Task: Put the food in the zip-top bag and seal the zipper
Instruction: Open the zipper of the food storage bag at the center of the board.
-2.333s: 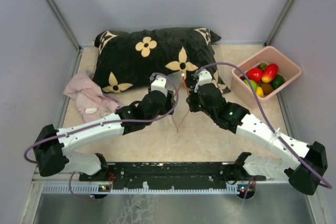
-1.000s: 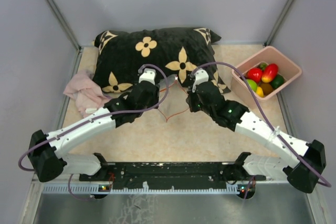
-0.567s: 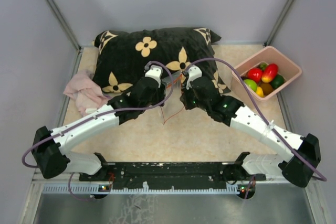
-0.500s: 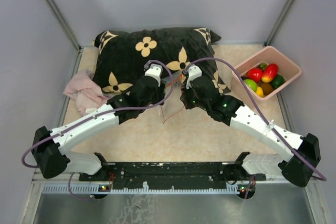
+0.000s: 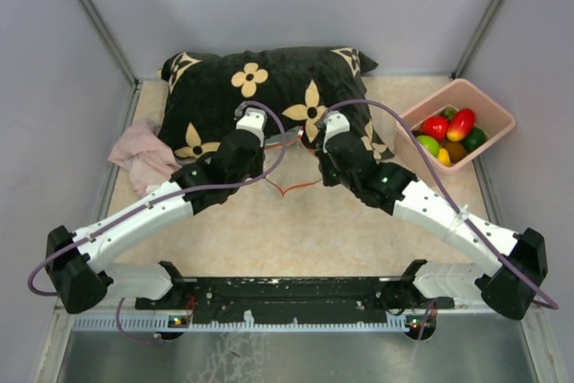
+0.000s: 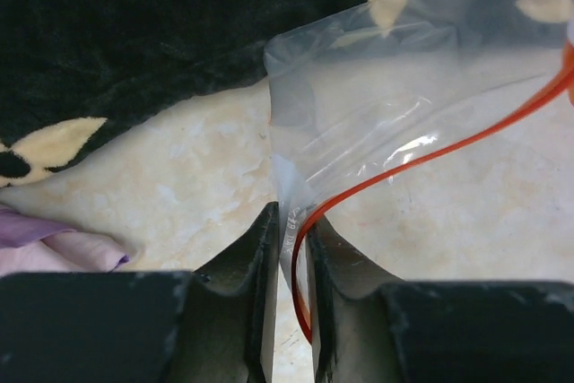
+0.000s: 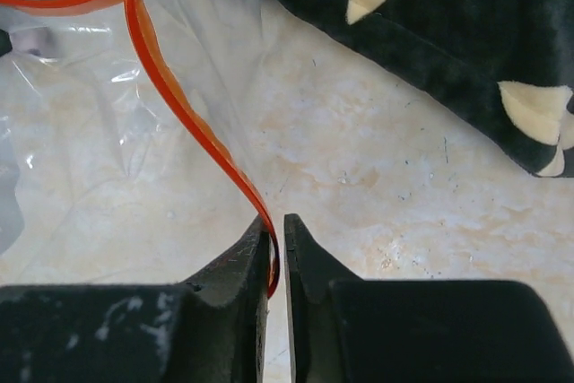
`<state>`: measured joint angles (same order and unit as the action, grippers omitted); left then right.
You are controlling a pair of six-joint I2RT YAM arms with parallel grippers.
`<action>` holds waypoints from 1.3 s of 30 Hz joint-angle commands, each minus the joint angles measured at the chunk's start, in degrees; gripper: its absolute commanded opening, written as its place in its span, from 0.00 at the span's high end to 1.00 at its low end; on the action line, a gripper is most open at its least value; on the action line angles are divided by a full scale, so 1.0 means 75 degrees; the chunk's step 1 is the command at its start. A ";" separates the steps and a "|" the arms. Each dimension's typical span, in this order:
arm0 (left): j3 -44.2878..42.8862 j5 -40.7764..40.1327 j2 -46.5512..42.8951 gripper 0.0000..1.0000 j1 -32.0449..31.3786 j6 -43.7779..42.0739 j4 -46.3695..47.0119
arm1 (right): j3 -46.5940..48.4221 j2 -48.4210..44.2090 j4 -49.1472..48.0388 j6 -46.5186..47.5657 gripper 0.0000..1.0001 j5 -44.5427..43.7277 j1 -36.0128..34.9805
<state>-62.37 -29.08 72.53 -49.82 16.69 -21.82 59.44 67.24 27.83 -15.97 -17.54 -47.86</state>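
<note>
Zip-top bag of clear crinkly plastic (image 6: 386, 105): hangs slack over beige tabletop (image 5: 314, 239), just before black flowered pillow (image 5: 224, 96). Thin red-orange zipper strip (image 6: 421, 157) sags between the arms. Pinched at either end by left gripper (image 6: 291, 221) and right gripper (image 7: 275, 226), fingers clamped on it. Glossy toy fruits (image 5: 453, 127) in pink plastic bin (image 5: 493, 103), well apart.

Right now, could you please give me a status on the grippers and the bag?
Left gripper shut on zip-top bag edge. Right gripper shut on zipper. Food in pink bin, none bagged. Pillow just behind, not blocking.
</note>
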 commanded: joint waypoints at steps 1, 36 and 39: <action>0.0292 0.0733 -0.0366 0.81 0.0036 0.0108 0.0320 | 0.0056 -0.0096 -0.0855 0.0130 0.84 0.0015 0.0017; 0.0032 0.0617 -0.0091 0.44 0.0038 0.0040 0.0352 | 0.1610 0.1193 -0.0260 0.0597 1.00 -0.0203 -0.0533; -0.0013 0.0478 -0.0181 0.52 0.0044 -0.0045 0.0080 | 0.1529 0.1122 -0.0081 0.0736 1.00 -0.0505 -0.0486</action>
<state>-60.42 -22.76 71.70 -49.74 17.87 -18.09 68.27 75.94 25.65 -12.47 -18.48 -51.22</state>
